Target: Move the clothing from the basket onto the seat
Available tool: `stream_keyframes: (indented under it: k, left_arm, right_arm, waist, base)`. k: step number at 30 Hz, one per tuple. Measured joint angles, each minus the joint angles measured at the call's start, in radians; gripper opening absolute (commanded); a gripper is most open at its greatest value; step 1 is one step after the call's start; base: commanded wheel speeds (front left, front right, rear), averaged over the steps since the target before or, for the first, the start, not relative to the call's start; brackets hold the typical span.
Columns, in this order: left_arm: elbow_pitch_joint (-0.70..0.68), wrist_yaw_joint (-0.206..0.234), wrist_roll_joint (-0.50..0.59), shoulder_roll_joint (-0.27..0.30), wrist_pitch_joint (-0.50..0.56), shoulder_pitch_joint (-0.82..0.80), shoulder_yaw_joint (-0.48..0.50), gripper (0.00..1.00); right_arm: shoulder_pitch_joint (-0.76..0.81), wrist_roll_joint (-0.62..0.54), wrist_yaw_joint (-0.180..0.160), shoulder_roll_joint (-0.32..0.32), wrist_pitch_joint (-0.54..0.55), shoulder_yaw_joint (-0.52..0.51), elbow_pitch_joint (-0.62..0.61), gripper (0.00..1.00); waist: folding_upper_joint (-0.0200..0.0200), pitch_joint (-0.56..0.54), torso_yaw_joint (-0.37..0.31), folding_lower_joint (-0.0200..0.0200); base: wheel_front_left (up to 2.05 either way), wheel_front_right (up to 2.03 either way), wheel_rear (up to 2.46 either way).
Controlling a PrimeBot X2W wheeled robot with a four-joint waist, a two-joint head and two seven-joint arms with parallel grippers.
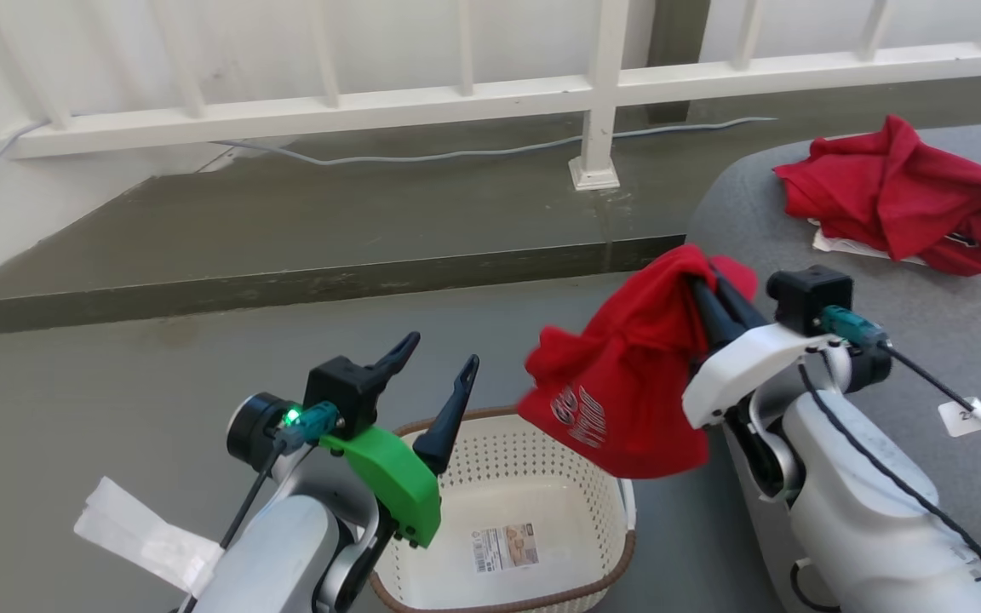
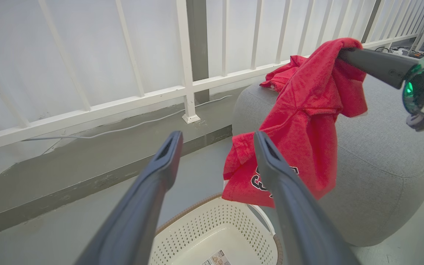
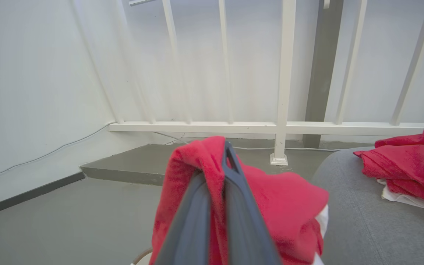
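My right gripper [image 1: 706,274] is shut on a red piece of clothing [image 1: 627,375] with white lettering, which hangs in the air above the right rim of the basket [image 1: 576,494] and beside the grey seat [image 1: 925,340]. In the right wrist view the closed fingers [image 3: 230,191] pinch the red fabric [image 3: 282,198]. My left gripper [image 1: 439,362] stands open over the basket's left side with nothing between its fingers. The basket [image 2: 212,235] is cream-white and perforated, with only a label on its bottom. Another red garment [image 1: 908,200] lies crumpled on the seat [image 2: 381,154].
A white railing [image 1: 473,94] with a post [image 1: 597,145] runs along the back on a raised dark step [image 1: 312,281]. A pale cable [image 1: 473,155] lies on that step. A white tag [image 1: 146,532] hangs from my left arm.
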Motion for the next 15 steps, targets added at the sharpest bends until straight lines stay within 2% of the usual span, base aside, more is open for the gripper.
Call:
stream_keyframes:
  k: [15]
  left_arm:
    - [-0.056,-0.001,0.002,0.008,-0.053,0.052,-0.03,1.0]
  right_arm:
    - [0.003,-0.032,-0.026,-0.034,0.0,-0.045,-0.126,0.0]
  waist:
    - [0.0,0.021,-0.143,0.0]
  base:
    - [0.0,0.0,0.0]
